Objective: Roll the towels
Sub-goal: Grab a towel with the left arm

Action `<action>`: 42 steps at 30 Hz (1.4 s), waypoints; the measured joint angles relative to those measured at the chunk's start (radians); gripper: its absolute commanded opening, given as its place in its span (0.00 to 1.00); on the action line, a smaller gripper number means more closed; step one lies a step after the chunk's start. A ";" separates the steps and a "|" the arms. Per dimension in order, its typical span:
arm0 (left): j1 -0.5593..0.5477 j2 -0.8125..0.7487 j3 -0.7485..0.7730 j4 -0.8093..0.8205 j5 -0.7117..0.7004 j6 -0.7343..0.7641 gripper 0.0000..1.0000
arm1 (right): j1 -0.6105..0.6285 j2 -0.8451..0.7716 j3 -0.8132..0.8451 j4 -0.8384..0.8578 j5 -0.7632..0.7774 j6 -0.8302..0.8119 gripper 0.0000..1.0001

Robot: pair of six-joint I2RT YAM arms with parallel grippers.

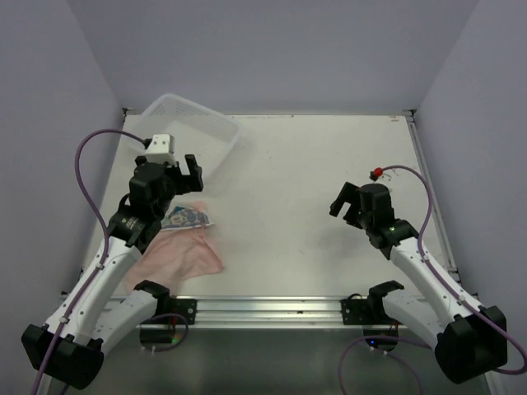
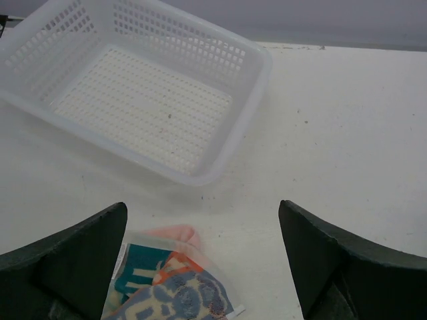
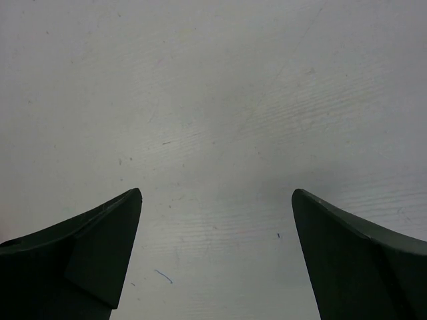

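- My left gripper (image 2: pixel 202 217) hangs over the left side of the worktop (image 1: pixel 296 222), fingers spread wide and holding nothing.
- The printed towel (image 1: pixel 188 217), teal and white with an orange edge, lies crumpled just below my left fingertips.
- The pink towel (image 1: pixel 183 255) touches it on the near side, toward the worktop's near-left corner, loosely spread and not rolled.
- The white mesh basket (image 1: pixel 224 132) sits at the far-left corner.
- My right gripper (image 3: pixel 217 200) hovers over the right side, fingers spread wide with nothing between them, well apart from both towels.
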 measured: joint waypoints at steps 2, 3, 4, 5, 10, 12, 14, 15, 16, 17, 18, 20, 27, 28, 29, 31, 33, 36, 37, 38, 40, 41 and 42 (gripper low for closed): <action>0.000 0.000 0.000 0.000 -0.008 0.000 1.00 | 0.000 0.000 0.000 -0.004 0.006 0.003 0.99; 0.000 0.000 0.000 0.000 -0.011 0.000 1.00 | 0.000 0.000 0.000 -0.007 0.007 0.006 0.99; 0.000 0.000 0.000 0.000 -0.015 0.000 1.00 | 0.000 0.000 0.000 -0.009 0.007 0.008 0.99; 0.000 0.000 0.000 0.000 -0.018 0.000 1.00 | 0.000 0.001 0.000 -0.011 0.006 0.009 0.99; 0.000 0.022 0.000 -0.005 -0.062 -0.011 1.00 | 0.000 0.010 0.000 -0.024 0.000 0.017 0.99; 0.000 0.047 0.003 -0.016 -0.065 -0.021 1.00 | 0.000 0.022 0.000 -0.035 -0.005 0.017 0.99; 0.000 0.085 0.010 -0.044 -0.065 -0.039 1.00 | 0.000 0.031 0.000 -0.050 -0.011 0.016 0.99; 0.000 0.103 0.012 -0.059 -0.063 -0.050 1.00 | 0.000 0.033 0.000 -0.054 -0.011 0.014 0.99; 0.000 0.116 0.012 -0.073 -0.061 -0.060 0.99 | 0.000 0.034 0.000 -0.058 -0.011 0.013 0.99; 0.000 0.127 0.012 -0.092 -0.058 -0.071 0.99 | 0.000 0.034 0.000 -0.064 -0.012 0.010 0.99; 0.000 0.134 0.011 -0.109 -0.054 -0.086 0.99 | 0.000 0.033 0.000 -0.069 -0.012 0.009 0.99; 0.000 0.136 0.008 -0.138 -0.049 -0.118 0.99 | 0.000 0.033 0.000 -0.076 -0.013 0.006 0.99; 0.000 0.130 -0.056 -0.225 -0.047 -0.223 0.93 | 0.000 0.056 -0.004 -0.065 -0.031 0.006 0.99; 0.000 0.127 -0.061 -0.236 -0.046 -0.233 0.93 | 0.000 0.062 -0.008 -0.060 -0.034 0.006 0.99; 0.000 0.121 -0.069 -0.237 -0.043 -0.241 0.91 | 0.000 0.069 -0.014 -0.055 -0.037 0.006 0.99; 0.000 0.110 -0.079 -0.242 -0.035 -0.249 0.87 | 0.000 0.080 -0.028 -0.042 -0.044 0.006 0.99; 0.000 0.112 -0.079 -0.242 -0.020 -0.248 0.85 | 0.000 0.092 -0.041 -0.034 -0.056 0.006 0.99; 0.000 0.134 -0.079 -0.242 0.002 -0.242 0.82 | 0.000 0.109 -0.048 -0.023 -0.067 0.006 0.99; 0.000 0.145 -0.079 -0.241 0.007 -0.239 0.82 | -0.001 0.112 -0.049 -0.018 -0.070 0.006 0.99; -0.003 0.158 -0.079 -0.242 0.012 -0.235 0.82 | -0.002 0.114 -0.050 -0.013 -0.076 0.006 0.99; -0.015 0.186 -0.079 -0.245 0.010 -0.225 0.82 | -0.005 0.114 -0.053 -0.004 -0.082 0.006 0.99; -0.023 0.199 -0.078 -0.248 0.009 -0.220 0.82 | -0.007 0.114 -0.055 0.002 -0.082 0.006 0.99; -0.031 0.211 -0.078 -0.254 0.008 -0.212 0.82 | -0.011 0.114 -0.058 0.007 -0.083 0.005 0.99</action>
